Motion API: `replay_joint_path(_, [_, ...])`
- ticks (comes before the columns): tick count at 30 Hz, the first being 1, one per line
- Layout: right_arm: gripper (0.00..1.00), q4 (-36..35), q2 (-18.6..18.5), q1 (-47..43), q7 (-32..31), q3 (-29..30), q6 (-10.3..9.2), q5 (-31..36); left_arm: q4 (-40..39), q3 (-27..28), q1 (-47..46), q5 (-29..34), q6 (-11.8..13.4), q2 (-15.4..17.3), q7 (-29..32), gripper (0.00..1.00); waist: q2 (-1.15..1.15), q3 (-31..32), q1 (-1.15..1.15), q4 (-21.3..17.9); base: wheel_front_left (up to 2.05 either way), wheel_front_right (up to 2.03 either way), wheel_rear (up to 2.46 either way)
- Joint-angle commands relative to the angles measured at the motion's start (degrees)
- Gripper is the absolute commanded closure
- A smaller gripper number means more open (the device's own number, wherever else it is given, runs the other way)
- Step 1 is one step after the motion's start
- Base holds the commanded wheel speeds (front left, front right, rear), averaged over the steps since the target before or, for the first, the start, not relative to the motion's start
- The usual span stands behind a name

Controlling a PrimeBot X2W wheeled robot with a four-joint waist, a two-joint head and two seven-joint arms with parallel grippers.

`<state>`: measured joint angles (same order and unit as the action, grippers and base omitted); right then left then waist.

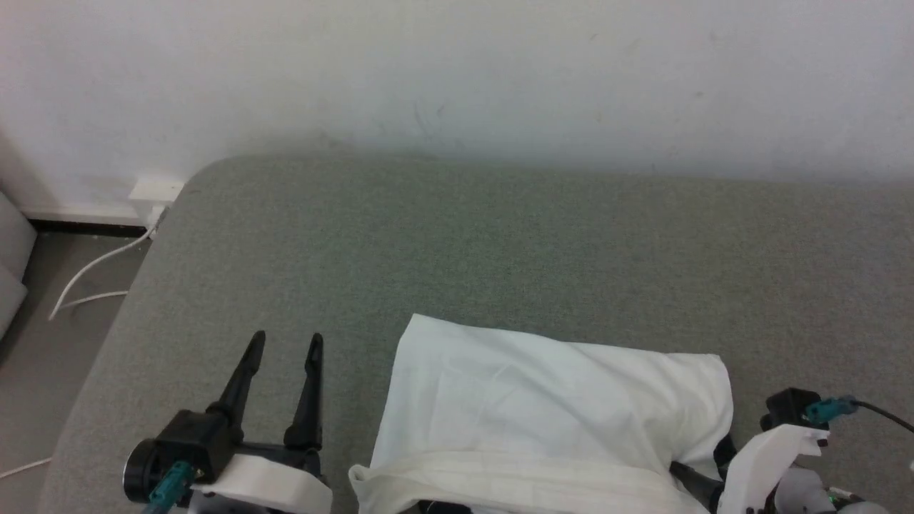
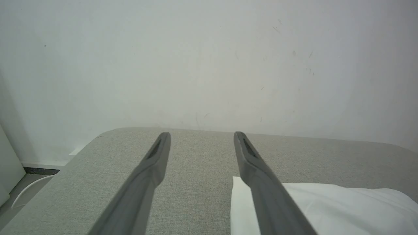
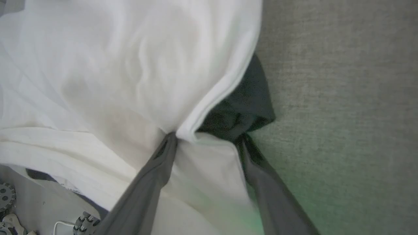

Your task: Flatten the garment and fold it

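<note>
Two grippers were in my views. The left gripper (image 1: 285, 339) hovered over bare cloth of the grey-green fabric-covered bench (image 1: 500, 243), its fingers (image 2: 153, 163) spread apart with nothing between them, pointing toward the white wall (image 1: 457, 71). The garment (image 1: 557, 414) lay just to that gripper's right at the near edge of the bench, folded into a rough white rectangle with a thicker rolled band along its near side. In the right wrist view, the right gripper (image 3: 207, 137) had its fingers (image 3: 156, 169) wide open at the garment's right-hand end. They straddled a white fold, and their tips touched the cloth where a bunched black part (image 3: 241, 107) poked out from under the white layer onto the bench. That cloth was not pinched yet. Off the bench's far left corner, a white cable (image 1: 93, 275) trailed across the floor.
</note>
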<state>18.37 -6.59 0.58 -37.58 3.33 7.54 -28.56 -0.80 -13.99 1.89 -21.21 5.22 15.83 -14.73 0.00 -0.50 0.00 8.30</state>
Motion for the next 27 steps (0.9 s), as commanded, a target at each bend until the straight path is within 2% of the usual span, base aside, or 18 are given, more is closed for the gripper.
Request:
replay_joint_path(1, [0.00,2.2,0.6,0.4,-1.5,-1.0,-0.05,-0.3,0.2,0.3,-0.2,0.5,-0.4,-0.3,-0.3,0.00,0.00,-0.2,0.00,0.0,0.00,0.00,0.00])
replay_joint_path(3, [0.00,5.4,1.2,1.0,-4.0,-2.2,-0.05,-1.5,0.7,0.4,-0.1,0.9,-0.9,-0.8,-0.3,0.00,0.00,-0.3,0.00,0.2,0.00,0.00,0.00])
replay_joint_path(4, [0.58,6.6,1.4,1.2,-5.0,-2.8,-0.05,-2.1,0.8,0.6,-0.2,1.2,-1.1,-1.0,-0.3,0.00,0.00,-0.3,0.00,0.2,0.00,0.00,0.00])
replay_joint_path(5, [0.88,7.3,1.5,1.5,-5.6,-3.3,-0.05,-2.5,1.0,0.7,-0.2,1.4,-1.4,-1.1,-0.3,0.00,0.00,-0.3,0.00,0.3,0.00,0.00,0.00])
replay_joint_path(6, [1.00,7.7,1.6,1.8,-5.6,-3.7,-0.05,-3.1,1.2,0.9,-0.1,1.5,-1.5,-1.2,-0.3,0.00,0.00,-0.3,0.00,0.3,0.00,0.00,0.00])
replay_joint_path(10, [1.00,7.0,0.8,3.1,-3.1,-4.4,-0.05,-4.1,2.0,1.7,0.5,2.1,-1.8,-1.5,-0.3,0.00,0.00,0.2,0.00,-0.2,0.00,0.00,0.00])
replay_joint_path(17, [1.00,1.3,-3.9,3.3,2.0,-2.6,-0.05,-4.7,1.9,2.8,2.3,3.0,-1.3,-1.5,-0.3,0.00,0.00,1.8,0.00,-1.7,0.00,0.00,0.00])
replay_joint_path(22, [1.00,-2.5,-6.1,1.0,1.7,3.6,-0.05,-3.1,1.7,2.6,2.9,3.3,-1.1,-1.7,-0.3,0.00,0.00,2.3,0.00,-2.8,0.00,0.00,0.00])
replay_joint_path(27, [1.00,-5.9,-6.9,-2.2,-0.6,10.7,-0.05,3.0,2.3,2.4,3.2,3.1,-1.3,-1.9,-0.3,0.00,0.00,2.7,0.00,-3.4,0.00,0.00,0.00])
